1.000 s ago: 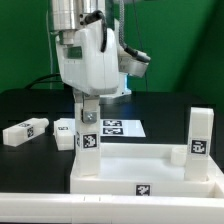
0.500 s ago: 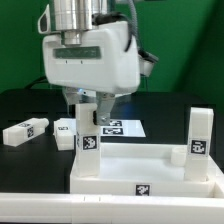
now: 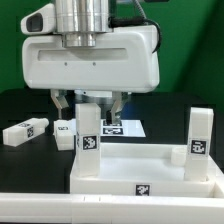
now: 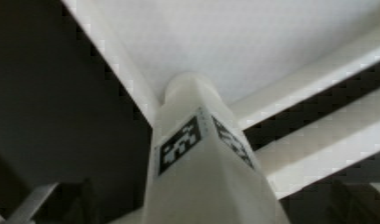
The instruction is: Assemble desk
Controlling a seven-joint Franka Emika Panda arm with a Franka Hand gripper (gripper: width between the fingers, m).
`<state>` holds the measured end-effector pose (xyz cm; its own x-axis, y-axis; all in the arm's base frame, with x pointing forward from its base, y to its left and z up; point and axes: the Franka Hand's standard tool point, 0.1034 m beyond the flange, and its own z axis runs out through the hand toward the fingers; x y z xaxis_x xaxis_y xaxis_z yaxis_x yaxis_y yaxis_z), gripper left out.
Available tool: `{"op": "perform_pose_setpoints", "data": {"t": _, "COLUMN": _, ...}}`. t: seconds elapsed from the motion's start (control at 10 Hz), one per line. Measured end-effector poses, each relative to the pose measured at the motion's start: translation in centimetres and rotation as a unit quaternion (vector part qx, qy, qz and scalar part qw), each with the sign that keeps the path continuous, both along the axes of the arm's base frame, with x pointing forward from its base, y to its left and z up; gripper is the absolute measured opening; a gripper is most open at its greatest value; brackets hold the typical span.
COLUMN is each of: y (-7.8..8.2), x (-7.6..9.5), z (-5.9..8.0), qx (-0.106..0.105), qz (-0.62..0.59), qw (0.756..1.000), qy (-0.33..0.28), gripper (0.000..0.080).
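Observation:
The white desk tabletop (image 3: 140,185) lies rim-up at the front. One white tagged leg (image 3: 88,135) stands upright in its corner on the exterior view's left, and another leg (image 3: 198,135) stands in the corner on the right. My gripper (image 3: 90,102) hangs over the left leg. It is open, with one finger (image 3: 62,102) on each side of the leg's top and a gap to the leg on both sides. In the wrist view the leg (image 4: 205,120) runs down the middle between the jaws of the gripper (image 4: 196,205), above the tabletop (image 4: 258,40).
Two loose white legs lie on the black table at the exterior view's left, one (image 3: 25,130) farther out and one (image 3: 65,130) beside the tabletop. The marker board (image 3: 125,127) lies flat behind the tabletop. A pale ledge runs along the front.
My hand has turned about its vertical axis, from side-on to broadside in the exterior view, so both spread fingers now show. The leg under it has not visibly moved.

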<state>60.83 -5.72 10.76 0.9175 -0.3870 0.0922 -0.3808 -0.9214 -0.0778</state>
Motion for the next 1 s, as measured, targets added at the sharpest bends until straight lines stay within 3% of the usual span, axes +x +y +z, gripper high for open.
{"op": "perform_pose_setpoints", "data": {"t": 0.5, "y": -0.07, "x": 0.02, "z": 0.0, "qx": -0.033, "qz": 0.204, "qw": 0.978, "qy": -0.002, "gripper": 0.0649}}
{"op": "perform_pose_setpoints", "data": {"t": 0.8, "y": -0.15, "x": 0.04, "z": 0.03, "qx": -0.044, "qz": 0.245, "qw": 0.969, "qy": -0.001, "gripper": 0.0649}}
{"op": "perform_pose_setpoints", "data": {"t": 1.0, "y": -0.16, "x": 0.02, "z": 0.01, "qx": -0.043, "qz": 0.244, "qw": 0.969, "qy": -0.001, "gripper": 0.0393}}
